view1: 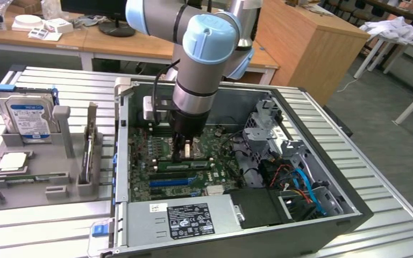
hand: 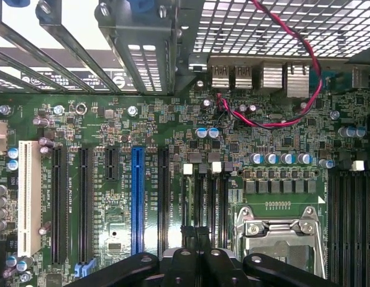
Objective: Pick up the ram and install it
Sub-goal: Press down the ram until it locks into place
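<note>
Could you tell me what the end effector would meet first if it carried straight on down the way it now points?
Probably the RAM slots on the motherboard; the end effector points straight down at them, though depth is unclear.

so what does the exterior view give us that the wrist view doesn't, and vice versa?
Exterior view alone: the hard drive and a ram stick standing in the grey holder beside the PC case, a CPU chip lying there, and the arm reaching down into the case.

Wrist view alone: the empty CPU socket, blue expansion slot, white slot and red cable close up.

Both: the green motherboard, and the shut claw low over it.
</note>
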{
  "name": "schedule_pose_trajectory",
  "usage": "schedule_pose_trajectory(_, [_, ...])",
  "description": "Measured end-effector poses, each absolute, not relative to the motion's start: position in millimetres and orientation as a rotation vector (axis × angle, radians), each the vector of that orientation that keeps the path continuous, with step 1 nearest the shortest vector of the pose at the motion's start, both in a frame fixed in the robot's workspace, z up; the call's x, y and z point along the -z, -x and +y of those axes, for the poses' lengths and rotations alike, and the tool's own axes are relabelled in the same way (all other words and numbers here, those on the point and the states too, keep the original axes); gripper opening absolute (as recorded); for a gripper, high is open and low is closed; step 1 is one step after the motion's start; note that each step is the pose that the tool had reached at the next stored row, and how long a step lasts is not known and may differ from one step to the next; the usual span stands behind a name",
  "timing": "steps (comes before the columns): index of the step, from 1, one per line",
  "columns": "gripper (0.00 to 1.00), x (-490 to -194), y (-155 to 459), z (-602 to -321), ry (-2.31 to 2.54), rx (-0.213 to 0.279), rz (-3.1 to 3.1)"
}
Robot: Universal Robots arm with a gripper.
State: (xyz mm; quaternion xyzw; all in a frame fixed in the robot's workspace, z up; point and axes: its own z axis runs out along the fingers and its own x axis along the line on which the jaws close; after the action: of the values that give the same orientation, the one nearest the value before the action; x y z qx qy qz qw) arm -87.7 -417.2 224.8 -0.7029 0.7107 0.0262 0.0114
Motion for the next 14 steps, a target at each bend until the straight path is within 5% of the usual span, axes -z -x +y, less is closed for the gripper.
schedule_pose_trajectory(14, [0.11,-222.9,87.7,-417.2,2.191,-0.079,2.216])
